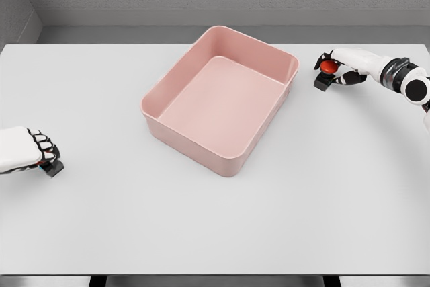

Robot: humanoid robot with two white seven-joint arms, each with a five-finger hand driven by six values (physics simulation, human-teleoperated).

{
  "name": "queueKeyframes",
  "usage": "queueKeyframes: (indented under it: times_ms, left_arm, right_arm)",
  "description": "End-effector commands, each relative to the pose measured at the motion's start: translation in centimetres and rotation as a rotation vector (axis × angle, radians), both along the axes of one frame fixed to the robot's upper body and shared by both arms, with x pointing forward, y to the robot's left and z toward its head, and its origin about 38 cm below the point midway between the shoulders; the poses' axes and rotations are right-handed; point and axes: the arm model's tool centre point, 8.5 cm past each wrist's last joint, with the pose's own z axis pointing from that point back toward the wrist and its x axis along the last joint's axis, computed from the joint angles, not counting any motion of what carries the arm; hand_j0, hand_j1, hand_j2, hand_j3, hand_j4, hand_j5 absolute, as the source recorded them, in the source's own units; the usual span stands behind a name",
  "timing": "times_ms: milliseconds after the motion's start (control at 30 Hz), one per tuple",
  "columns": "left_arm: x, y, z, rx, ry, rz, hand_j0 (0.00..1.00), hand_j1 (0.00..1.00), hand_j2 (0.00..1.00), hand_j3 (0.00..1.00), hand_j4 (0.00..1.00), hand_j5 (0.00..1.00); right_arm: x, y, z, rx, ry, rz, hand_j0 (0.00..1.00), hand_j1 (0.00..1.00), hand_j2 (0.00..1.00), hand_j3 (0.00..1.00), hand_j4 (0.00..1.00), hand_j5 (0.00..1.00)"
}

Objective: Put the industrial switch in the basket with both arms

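At upper right, the right hand (338, 70) gripped the black, red-buttoned industrial switch (326, 74); mid-left, the left hand's (32, 150) fingers were curled around a second dark switch, well away from the pink plastic basket (156, 102).

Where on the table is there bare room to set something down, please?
The table is bare along the front, between the left hand and the pink basket. The basket's floor is bare too. It is crowded at upper right, where the right hand grips the red-buttoned switch, and at mid-left, where the left hand grips another switch.

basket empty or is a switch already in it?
Empty. The pink basket shows only its bare floor. The red-buttoned switch is on the table, in the right hand, outside the basket.
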Motion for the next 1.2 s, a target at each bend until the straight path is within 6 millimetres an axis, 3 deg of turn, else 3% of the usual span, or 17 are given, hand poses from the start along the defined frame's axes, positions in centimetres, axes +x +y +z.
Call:
queueKeyframes:
  times_ms: [0,233,367,733,933,1100,1167]
  left_arm:
    - [-0.1,-0.1,-0.1,0.005,0.006,-0.003,0.42,0.42,0.42,0.42,0.42,0.42]
    - [0.2,-0.5,0.7,-0.001,-0.015,-0.016,0.36,0.36,0.36,0.36,0.36,0.36]
    - [1.3,-0.7,2.5,0.004,-0.057,-0.018,0.36,0.36,0.36,0.36,0.36,0.36]
    - [4.3,-4.2,5.7,-0.111,-0.176,-0.063,0.37,0.37,0.37,0.37,0.37,0.37]
    - [5.4,-6.5,9.0,-0.154,-0.266,-0.121,0.37,0.37,0.37,0.37,0.37,0.37]
    - [6.7,-10.8,9.1,-0.212,-0.274,-0.216,0.37,0.37,0.37,0.37,0.37,0.37]
    - [7.1,-11.5,10.0,-0.222,-0.298,-0.232,0.37,0.37,0.37,0.37,0.37,0.37]
  right_arm:
    - [0.0,0.0,0.1,0.002,-0.003,0.002,0.57,0.57,0.57,0.57,0.57,0.57]
    - [0.0,-0.1,0.3,-0.001,-0.008,0.006,0.55,0.55,0.55,0.55,0.55,0.55]
    - [0.0,-0.1,0.6,0.006,-0.017,0.026,0.51,0.51,0.51,0.51,0.51,0.51]
    - [0.1,-0.2,1.4,0.017,-0.034,0.035,0.48,0.48,0.48,0.48,0.48,0.48]
    - [0.1,-0.2,1.8,0.026,-0.038,0.051,0.48,0.48,0.48,0.48,0.48,0.48]
    - [0.2,-0.2,2.0,0.029,-0.039,0.052,0.47,0.47,0.47,0.47,0.47,0.47]
    - [0.2,-0.6,2.3,0.034,-0.036,0.046,0.47,0.47,0.47,0.47,0.47,0.47]
